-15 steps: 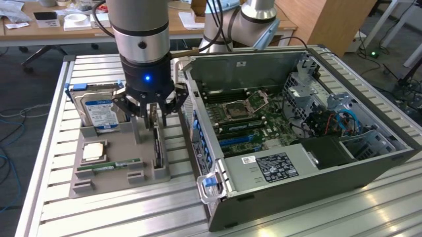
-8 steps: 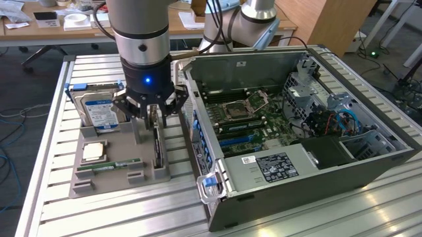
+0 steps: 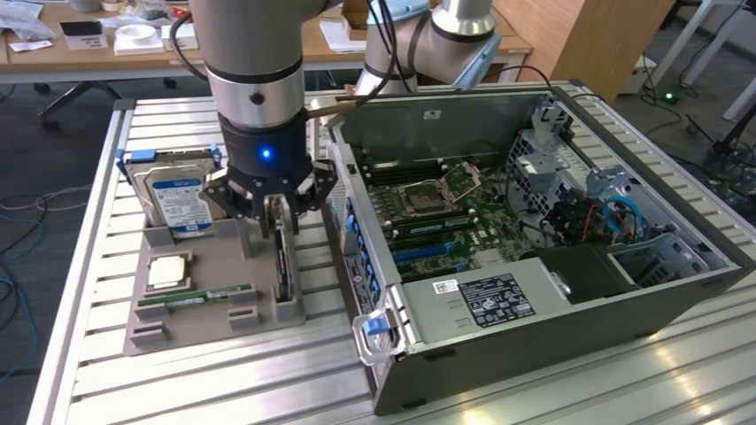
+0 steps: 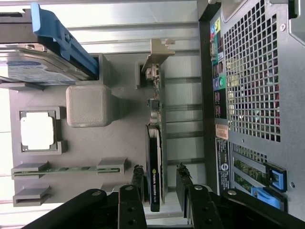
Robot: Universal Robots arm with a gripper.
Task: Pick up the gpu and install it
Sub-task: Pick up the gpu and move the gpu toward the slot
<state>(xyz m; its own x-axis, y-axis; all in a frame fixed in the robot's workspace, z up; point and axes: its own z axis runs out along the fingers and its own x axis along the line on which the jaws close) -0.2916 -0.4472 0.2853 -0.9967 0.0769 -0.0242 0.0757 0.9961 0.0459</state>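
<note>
Hard drive (image 3: 175,199) sits off the jaws' outer side, on the exterior view's left. Gripper (image 3: 281,230) is low over the tray (image 3: 189,332), jaws open and astride the gpu (image 4: 155,183), which stands edge-on btwn them. Best bet imo: centre up and pinch the flat faces evenly. PC case (image 3: 497,354) is close on the other side, so keep square.

Arm (image 3: 254,71) vertical, pincer (image 3: 275,223) pointing straight down, fingers (image 4: 138,175) spread apart
</note>
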